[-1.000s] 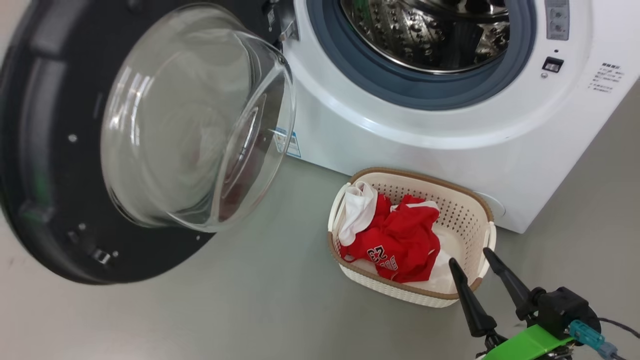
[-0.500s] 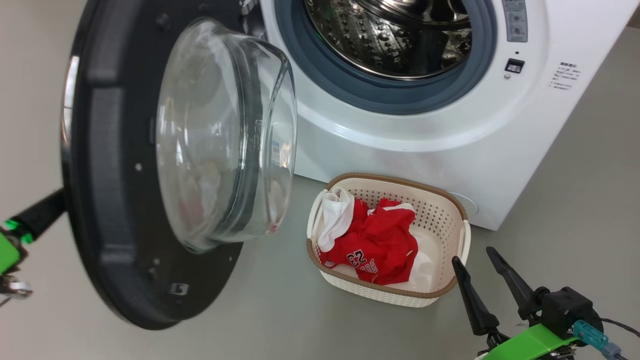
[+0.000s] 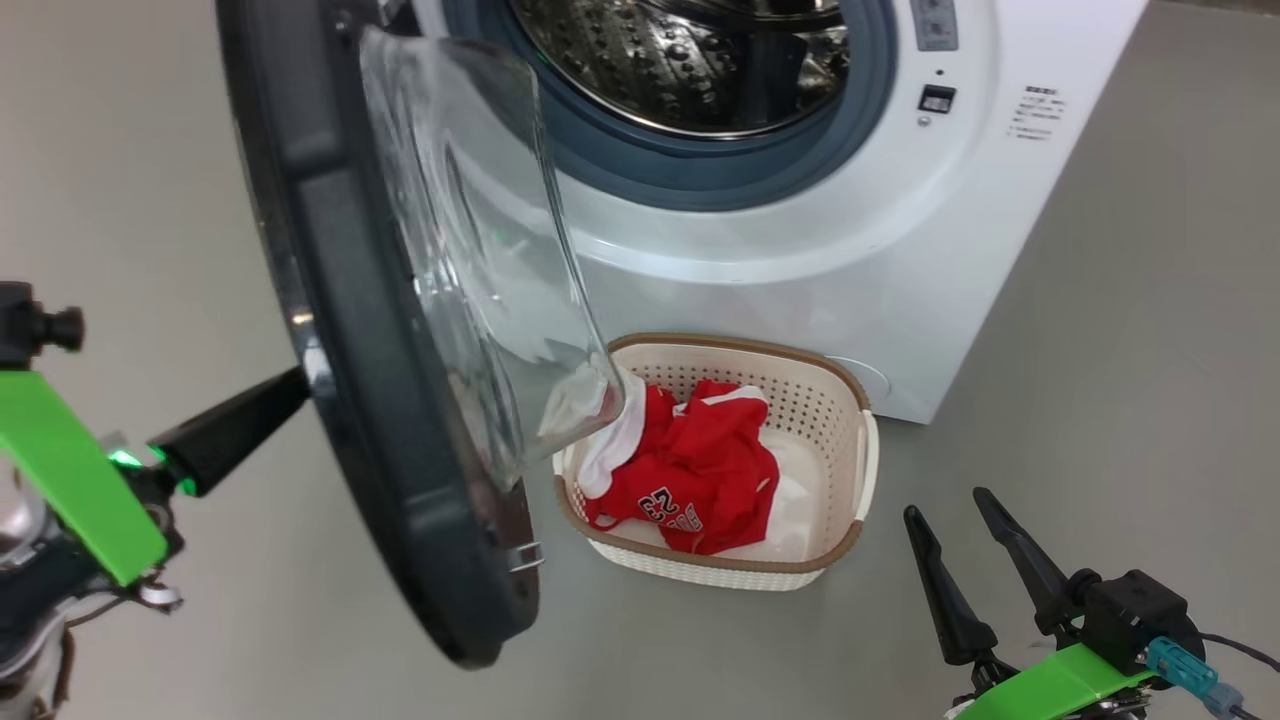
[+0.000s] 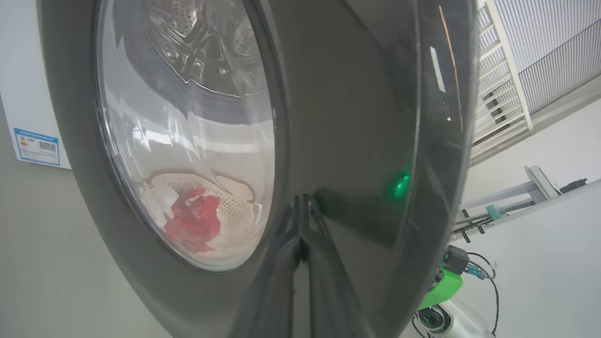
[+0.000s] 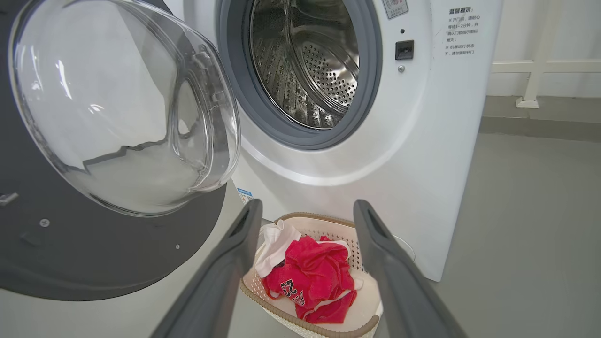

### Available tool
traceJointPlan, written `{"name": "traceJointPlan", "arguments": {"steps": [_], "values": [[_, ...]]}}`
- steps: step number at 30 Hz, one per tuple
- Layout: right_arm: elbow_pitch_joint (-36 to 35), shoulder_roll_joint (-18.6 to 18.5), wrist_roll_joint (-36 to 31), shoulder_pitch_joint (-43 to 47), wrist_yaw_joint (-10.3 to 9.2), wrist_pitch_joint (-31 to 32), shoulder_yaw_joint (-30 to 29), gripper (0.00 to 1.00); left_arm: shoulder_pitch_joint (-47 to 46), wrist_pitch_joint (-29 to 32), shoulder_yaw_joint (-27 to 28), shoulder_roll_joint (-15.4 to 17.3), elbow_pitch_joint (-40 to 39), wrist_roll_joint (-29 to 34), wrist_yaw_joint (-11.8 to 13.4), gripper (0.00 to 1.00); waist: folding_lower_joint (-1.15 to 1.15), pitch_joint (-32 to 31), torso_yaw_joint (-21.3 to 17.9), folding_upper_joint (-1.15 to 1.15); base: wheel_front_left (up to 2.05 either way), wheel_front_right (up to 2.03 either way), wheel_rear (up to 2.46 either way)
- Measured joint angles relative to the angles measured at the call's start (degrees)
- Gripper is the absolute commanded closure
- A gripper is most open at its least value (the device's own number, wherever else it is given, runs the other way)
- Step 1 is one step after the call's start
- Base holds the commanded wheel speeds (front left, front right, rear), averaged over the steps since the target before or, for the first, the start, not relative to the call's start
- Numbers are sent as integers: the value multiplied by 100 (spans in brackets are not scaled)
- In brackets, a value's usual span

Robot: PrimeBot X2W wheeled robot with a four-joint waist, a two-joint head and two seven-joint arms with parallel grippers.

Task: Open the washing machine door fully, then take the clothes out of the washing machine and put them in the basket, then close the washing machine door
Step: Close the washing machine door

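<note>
Swung partway shut since a moment ago, the washing machine door (image 3: 380,400) stands edge-on, left of the washing machine (image 3: 800,260). Left gripper (image 3: 287,388), fingers pinched together, empty, touches its tips to the door's outer face. Right gripper (image 3: 946,502) hangs spread wide, empty, near right of the basket (image 3: 740,346) holding the clothes (image 3: 690,470).

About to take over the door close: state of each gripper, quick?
Left gripper: closed, holding nothing, pressed against the outer face of the washing machine door.
Right gripper: open, empty.
</note>
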Motion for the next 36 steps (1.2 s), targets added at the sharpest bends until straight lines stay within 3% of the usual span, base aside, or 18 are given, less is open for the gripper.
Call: {"name": "traceJointPlan", "arguments": {"steps": [11,22,24,26,29,31,32,34,36], "values": [[-35,81,-41,-33,0,0,-93,0,-114,-475,-343,-240,-165,83,0,100,0,140,-359,0,0,0,0],[-25,98,-42,-31,0,0,-125,0,-10,-1210,-349,-253,103,103,-1,97,0,91,-258,0,0,0,0],[-15,102,-42,-29,0,0,-107,0,181,-1406,-343,-270,232,103,-1,86,0,49,-212,0,0,0,0],[-4,104,-42,-26,0,0,-58,0,411,-1549,-348,-307,321,103,-1,84,0,2,-165,0,0,0,0],[12,109,-42,-15,0,0,-4,0,784,-1806,-348,-332,452,100,-1,65,0,-70,-88,0,0,0,0],[16,109,-41,-4,0,0,3,0,1030,-1969,-350,-336,553,99,-1,50,0,-117,-36,0,0,0,0],[25,109,-41,8,0,0,12,0,1152,-2070,-346,-339,612,96,-1,24,0,-142,-10,0,0,0,0],[34,109,-41,34,0,0,31,0,1390,-2245,-334,-344,699,70,-2,3,0,-188,41,0,0,0,0],[35,107,-40,91,0,0,34,0,1616,-2410,-335,-352,794,48,-2,0,0,-224,97,0,0,0,0]]}}
